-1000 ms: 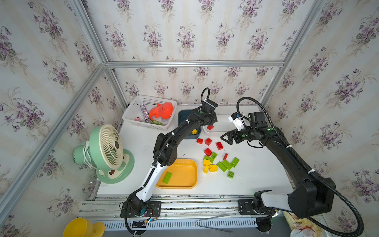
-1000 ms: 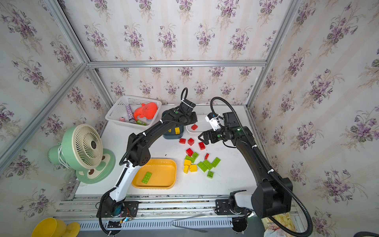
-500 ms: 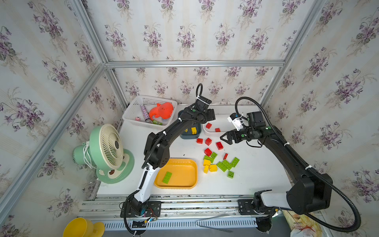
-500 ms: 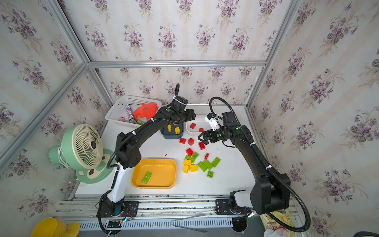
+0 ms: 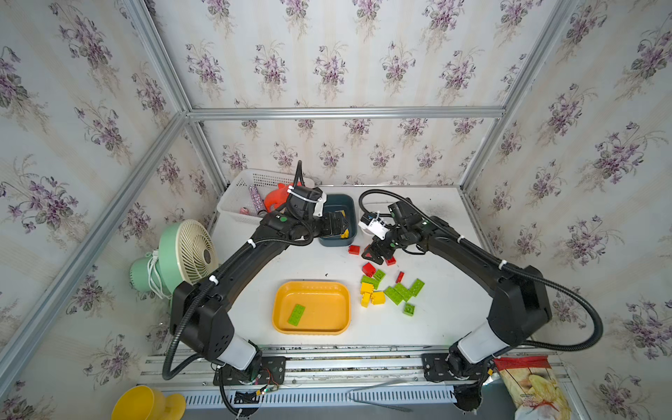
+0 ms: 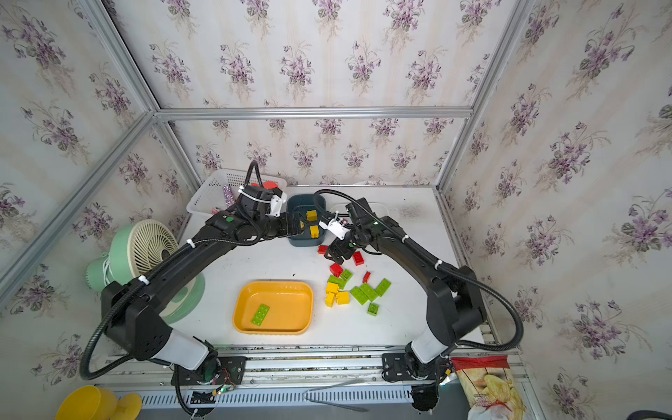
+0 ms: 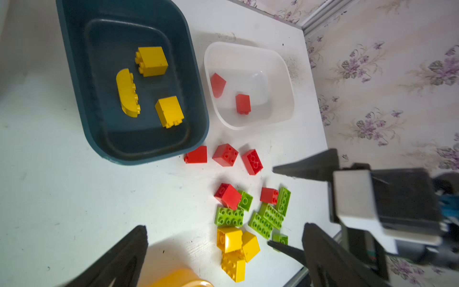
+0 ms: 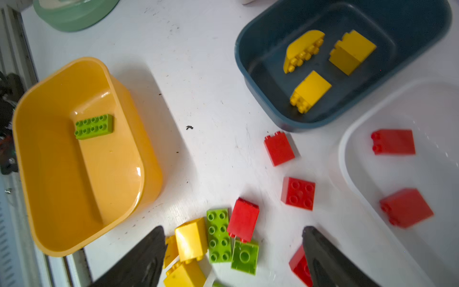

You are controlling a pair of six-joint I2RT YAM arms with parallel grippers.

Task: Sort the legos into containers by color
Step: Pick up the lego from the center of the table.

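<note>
The loose legos [image 5: 389,289], small studded plastic bricks in red, yellow and lime green, lie clustered on the white desk [image 5: 291,262], right of its middle. The dark teal-blue plastic tray [image 7: 198,99] by the far edge holds three yellow bricks; the white plastic tray [image 7: 288,82] just beside it, toward the far right corner, holds two red; the orange-yellow plastic tray [image 5: 312,284] by the near edge holds one green.

The right gripper [image 5: 376,253] hangs over the cluster's red far side, fingers [image 8: 323,253] apart and empty; the left gripper [image 5: 336,226] hovers at the teal-blue tray's near rim, fingers [image 7: 124,253] wide apart, holding nothing.

The step looks like a red pick, though I cannot tell which brick is meant; the square red brick [image 8: 298,193] stands clear and would suit best, while the upright red brick [image 8: 243,220] touches a long green brick [image 8: 218,234], so closing there may drag its neighbours.

The white tray is near, so the carry is short; the two grippers are close, so the left one should clear first. Bare desk lies between the teal-blue and orange-yellow trays; the right edge is well away from the cluster.
</note>
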